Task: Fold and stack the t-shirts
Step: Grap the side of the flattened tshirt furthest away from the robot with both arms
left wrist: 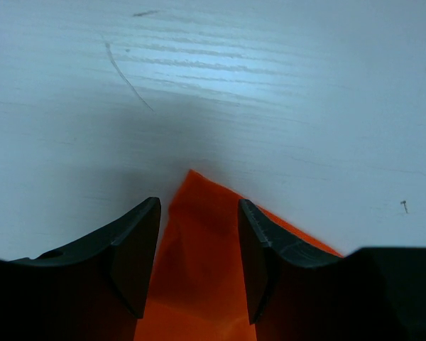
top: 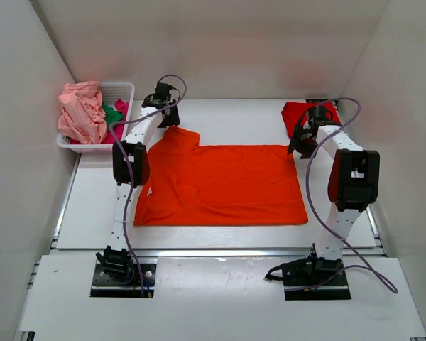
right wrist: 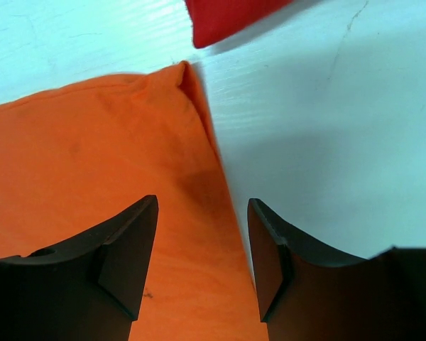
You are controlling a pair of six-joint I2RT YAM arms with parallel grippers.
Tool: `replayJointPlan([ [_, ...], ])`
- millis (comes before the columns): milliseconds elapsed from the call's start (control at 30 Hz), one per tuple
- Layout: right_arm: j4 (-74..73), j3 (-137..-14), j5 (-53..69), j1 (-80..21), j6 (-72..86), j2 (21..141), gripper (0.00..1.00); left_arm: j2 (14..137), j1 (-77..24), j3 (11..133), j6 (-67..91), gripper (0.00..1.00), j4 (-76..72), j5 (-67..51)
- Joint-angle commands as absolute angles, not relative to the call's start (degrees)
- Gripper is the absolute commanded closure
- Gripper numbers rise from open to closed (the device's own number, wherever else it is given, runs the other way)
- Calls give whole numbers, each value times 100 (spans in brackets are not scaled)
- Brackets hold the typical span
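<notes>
Orange t-shirt is pictured spread flat in the middle of the white surface. Its long axis is laid left to right, and a narrow flap is pointed toward the far left. A white mesh basket is set at the far left corner, heaped with a pale pink t-shirt, with green and magenta cloth tucked beside it. A red t-shirt is folded just beyond the orange cloth's far right corner. The left fingers are parted astride the flap's tip, with nothing clamped. The right fingers are likewise released, set over the orange shirt's right edge.
</notes>
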State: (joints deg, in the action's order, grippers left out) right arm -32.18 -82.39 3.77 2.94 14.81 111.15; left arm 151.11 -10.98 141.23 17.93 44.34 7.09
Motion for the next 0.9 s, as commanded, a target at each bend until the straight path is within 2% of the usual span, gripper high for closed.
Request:
replayJointPlan([
  [0, -3058, -8577, 211, 352, 1468, 11319, 49, 14959, -1178, 14212, 1653, 41, 4623, 808],
  [267, -3243, -9289, 220, 238, 1599, 11821, 40, 15038, -1318, 14396, 1573, 41, 4913, 1107],
  [300, -3191, -9334, 263, 255, 1626, 11873, 40, 15064, -1292, 14414, 1591, 45, 4930, 1125],
  [333, -3182, -9395, 264, 246, 1739, 11918, 39, 15056, -1301, 14423, 1608, 54, 4931, 1099],
  [400, -3173, -9448, 290, 220, 1740, 11962, 39, 15056, -1266, 14379, 1696, 65, 4931, 907],
  [433, -3216, -9509, 273, 202, 1723, 11979, 40, 15073, -1240, 14362, 1775, 74, 4939, 836],
  [500, -3234, -9588, 255, 193, 1723, 12093, 39, 15125, -1160, 14405, 1854, 73, 5036, 686],
  [533, -3234, -9598, 264, 193, 1723, 12076, 40, 15135, -1151, 14414, 1854, 88, 5123, 694],
  [567, -3287, -9624, 272, 211, 1740, 12085, 39, 15109, -1169, 14405, 1837, 98, 5081, 668],
  [867, -3094, -9431, 246, 290, 1740, 12103, 39, 14740, -1292, 14256, 1749, 100, 4677, 616],
])
